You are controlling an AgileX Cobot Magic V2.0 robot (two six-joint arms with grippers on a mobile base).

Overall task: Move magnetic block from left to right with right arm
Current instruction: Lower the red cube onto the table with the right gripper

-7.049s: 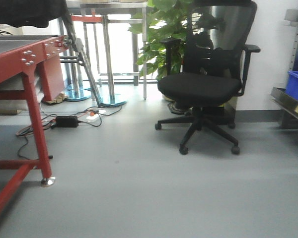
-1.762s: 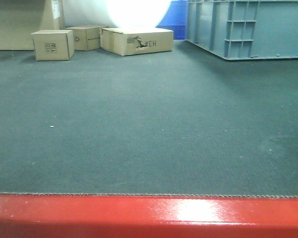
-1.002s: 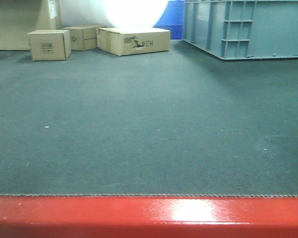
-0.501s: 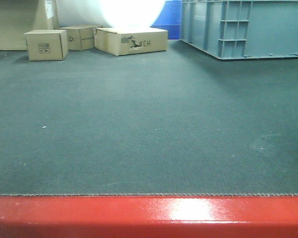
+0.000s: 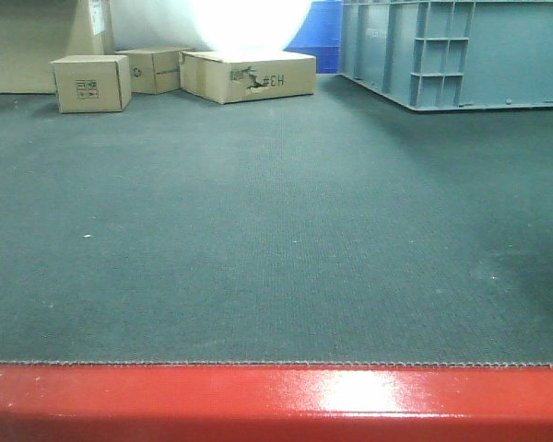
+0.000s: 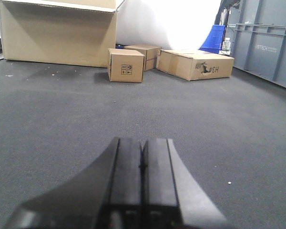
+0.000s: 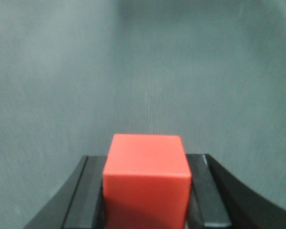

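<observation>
The magnetic block (image 7: 147, 181), a plain red cube, fills the bottom centre of the right wrist view. My right gripper (image 7: 147, 164) is shut on it, one black finger (image 7: 88, 191) pressed against each side, above dark green felt. In the left wrist view my left gripper (image 6: 142, 157) is shut with nothing between its fingers, low over the grey mat. Neither gripper nor the block shows in the front view.
Brown cardboard boxes (image 5: 92, 83) (image 5: 249, 75) stand at the far left of the green table surface (image 5: 276, 230). A large grey crate (image 5: 461, 51) stands at the far right. The table's red front edge (image 5: 276, 401) runs along the bottom. A big cardboard box (image 6: 57, 31) stands far left.
The front view has shifted slightly, so the boxes and crate sit a little further right than half a second ago. A faint shadow now darkens the mat at the right.
</observation>
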